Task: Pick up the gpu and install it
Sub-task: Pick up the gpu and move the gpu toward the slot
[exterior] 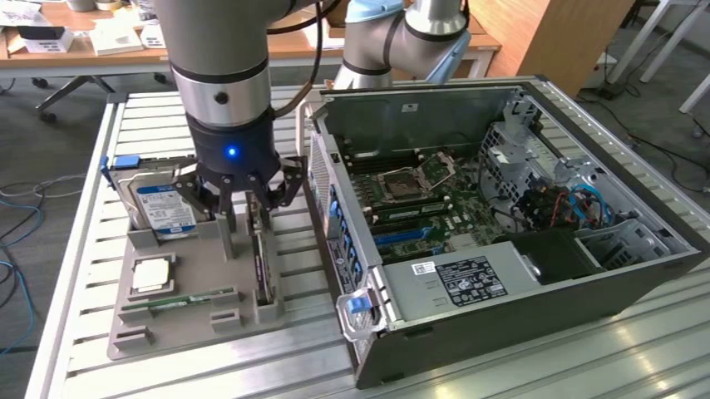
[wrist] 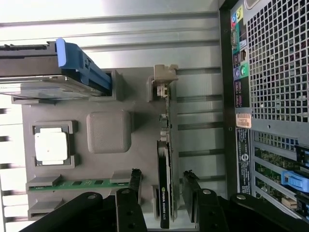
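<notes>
**Status.** The gripper [exterior: 242, 220] hangs over the grey tray [exterior: 166, 337] on the slatted table [exterior: 500, 366], to the exterior view's left of the open computer case [exterior: 621, 274]. Its fingers [wrist: 135, 181] are spread wide and hold nothing. In the wrist view one finger stands on each side of the gpu [wrist: 165, 164], with a gap on both sides and no contact.

**Task item.** The gpu stands on edge in a slot of the tray, on the side nearest the case. Its metal bracket [wrist: 164, 79] is at the end away from the fingers. It is not installed.

**Neighbours.** A hard drive [exterior: 165, 208] stands upright in the tray, to the exterior view's left of the gripper. A processor chip [exterior: 152, 274] lies flat in its pocket and a RAM stick [exterior: 178, 301] stands on its long edge in slotted holders.

**Risks, as judged:**
- The fingers straddle the card away from its bracket end. A grip there may let the heavier bracket end droop, so the card tilts or binds in the slot as it rises.
- If one finger meets the thin card first, it will push the card sideways against the slot wall. That could stress the board or shift the tray.
- A tight slot could drag the light tray up with the card and spill the loose parts.
- The case wall is just beside the tray, so a wide swing could knock the card against it.
- The spread finger linkages sit near the hard drive and could foul it.
</notes>
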Available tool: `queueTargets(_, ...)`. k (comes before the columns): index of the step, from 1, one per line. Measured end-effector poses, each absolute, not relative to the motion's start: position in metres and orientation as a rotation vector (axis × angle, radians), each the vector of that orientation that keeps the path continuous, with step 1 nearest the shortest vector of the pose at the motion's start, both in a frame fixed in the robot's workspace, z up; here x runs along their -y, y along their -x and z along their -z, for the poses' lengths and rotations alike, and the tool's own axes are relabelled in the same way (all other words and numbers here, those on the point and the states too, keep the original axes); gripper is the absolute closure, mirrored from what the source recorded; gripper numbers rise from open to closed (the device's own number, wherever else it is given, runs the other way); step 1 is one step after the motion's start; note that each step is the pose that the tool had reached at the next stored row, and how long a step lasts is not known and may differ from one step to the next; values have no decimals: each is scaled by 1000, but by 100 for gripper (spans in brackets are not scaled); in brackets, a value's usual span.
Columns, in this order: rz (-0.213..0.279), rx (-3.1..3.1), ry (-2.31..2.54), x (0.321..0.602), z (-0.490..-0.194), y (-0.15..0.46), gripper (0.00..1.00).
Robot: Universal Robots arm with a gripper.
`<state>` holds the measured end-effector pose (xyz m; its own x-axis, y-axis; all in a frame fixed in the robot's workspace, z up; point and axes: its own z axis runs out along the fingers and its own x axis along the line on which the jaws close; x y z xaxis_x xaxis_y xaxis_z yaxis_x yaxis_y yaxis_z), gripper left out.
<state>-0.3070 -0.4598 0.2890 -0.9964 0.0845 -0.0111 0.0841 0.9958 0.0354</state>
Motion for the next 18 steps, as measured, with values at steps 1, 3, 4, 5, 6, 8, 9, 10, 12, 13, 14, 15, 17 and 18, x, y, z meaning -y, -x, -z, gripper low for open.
queueTargets(1,-54,-3126,-132,460,-289,307,53)
queueTargets(3,-54,-3126,-132,460,-289,307,53)
queueTargets(4,-54,-3126,-132,460,-289,307,53)
queueTargets(5,-55,-3126,-132,460,-288,307,53)
queueTargets(6,-55,-3126,-132,460,-288,307,53)
queueTargets(8,-55,-3126,-132,460,-288,306,53)
queueTargets(9,-55,-3126,-132,460,-288,304,53)
queueTargets(10,-54,-3127,-132,460,-288,303,53)
queueTargets(12,-55,-3127,-132,460,-288,302,53)
queueTargets(13,-55,-3127,-132,460,-287,302,53)
queueTargets(14,-54,-3127,-132,460,-286,302,53)
queueTargets(15,-54,-3127,-132,460,-284,302,53)
queueTargets(17,-54,-3127,-132,460,-281,302,53)
queueTargets(18,-54,-3127,-132,460,-280,302,53)
